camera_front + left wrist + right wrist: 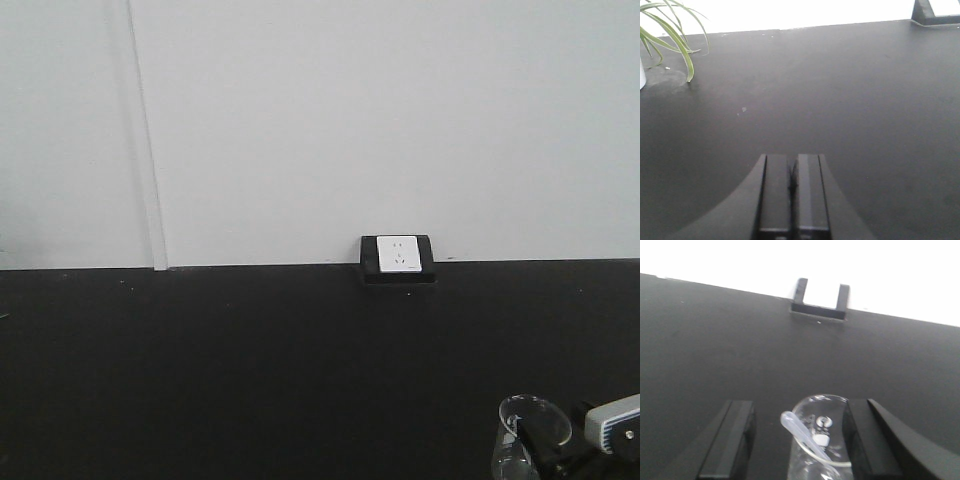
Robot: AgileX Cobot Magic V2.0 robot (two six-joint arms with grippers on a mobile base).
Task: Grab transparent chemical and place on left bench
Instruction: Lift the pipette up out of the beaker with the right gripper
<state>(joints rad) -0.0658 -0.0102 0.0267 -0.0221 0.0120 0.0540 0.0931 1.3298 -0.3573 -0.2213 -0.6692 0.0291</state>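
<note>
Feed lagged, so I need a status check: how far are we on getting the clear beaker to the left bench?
Done: the right tool is open and nearing the beaker. In hand: the grasp; a gap shows on one side. Left: close, lift, carry it to the left bench, which is out of view. The left tool is shut, empty.

Left gripper (792,182) has its jaws pressed flat together, pointing toward the far side. Right gripper (797,410) sits low at the near right, jaws spread wide apart.
</note>
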